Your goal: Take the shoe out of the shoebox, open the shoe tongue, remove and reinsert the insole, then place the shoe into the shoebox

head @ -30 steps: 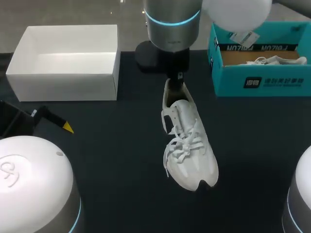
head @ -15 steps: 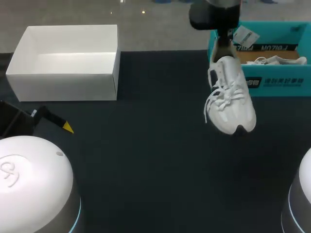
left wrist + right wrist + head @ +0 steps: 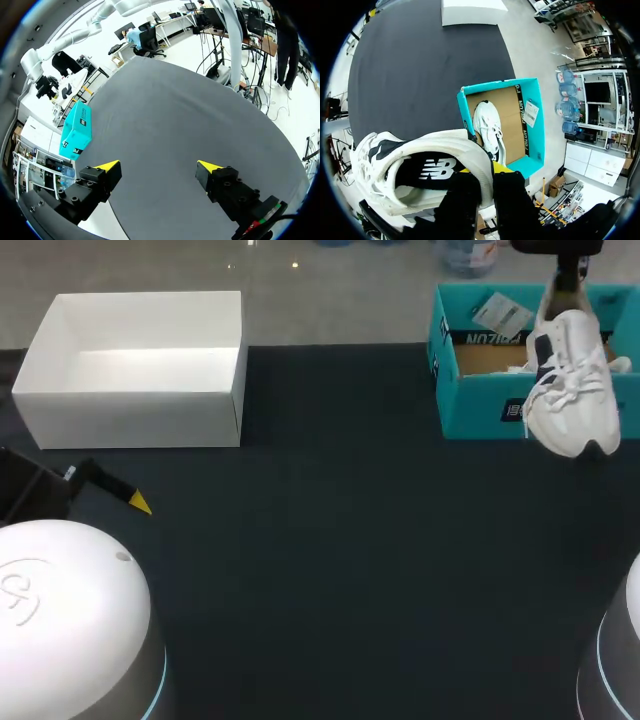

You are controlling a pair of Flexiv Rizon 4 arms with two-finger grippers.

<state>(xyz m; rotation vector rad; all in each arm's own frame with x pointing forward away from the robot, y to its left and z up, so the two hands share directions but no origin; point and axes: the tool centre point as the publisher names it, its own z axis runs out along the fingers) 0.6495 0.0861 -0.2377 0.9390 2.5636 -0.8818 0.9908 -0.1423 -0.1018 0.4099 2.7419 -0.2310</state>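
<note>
A white shoe [image 3: 570, 385] is held toe-down in the air by the teal shoebox [image 3: 475, 405], in which a second shoe [image 3: 488, 127] is seen lying. The right pincer [image 3: 485, 172] is clamped narrowly on the shoe's heel collar. The left pincer [image 3: 159, 165] is spread wide, with nothing gripped, above the dark desk [image 3: 165, 110].

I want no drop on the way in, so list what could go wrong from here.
The right tool pinches only the heel rim of the shoe, which hangs toe-down; it could slip or swing.
A second shoe already lies in the shoebox, so the held one may land on it or catch the wall.
Dangling laces could snag the rim.
</note>
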